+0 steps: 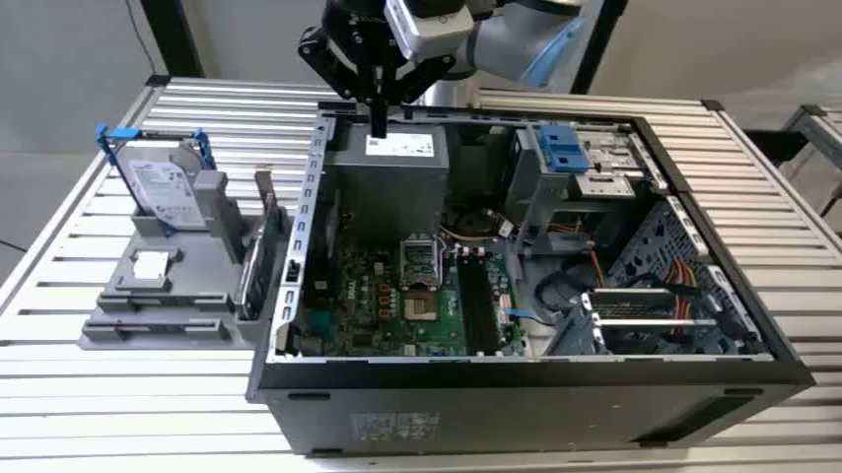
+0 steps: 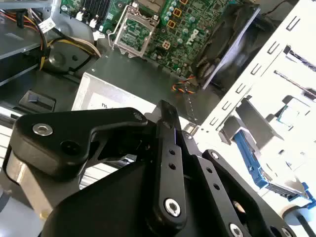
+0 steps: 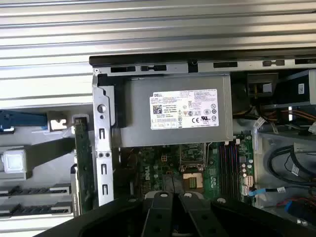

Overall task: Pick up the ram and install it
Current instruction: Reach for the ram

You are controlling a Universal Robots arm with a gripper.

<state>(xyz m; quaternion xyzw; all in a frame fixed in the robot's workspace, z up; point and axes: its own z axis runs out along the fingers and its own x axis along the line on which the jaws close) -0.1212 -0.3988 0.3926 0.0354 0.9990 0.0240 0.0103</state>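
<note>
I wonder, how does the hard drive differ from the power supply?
The hard drive stands upright in a blue frame outside the case; the power supply sits inside it, unframed. The hard drive is slimmer, the power supply boxier. Both are grey with white labels.

A silver slatted aluminium surface [image 1: 132, 394] fills the scene; its ribs run crosswise in the first wrist view [image 3: 148, 29]. Behind it stands a plain pale grey wall [image 1: 79, 39] with a dark upright post [image 1: 172, 34]. Dull grey floor [image 1: 27, 177] lies at the exterior view's left, and a second slatted metal table [image 1: 822, 128] is at its right edge.
</note>
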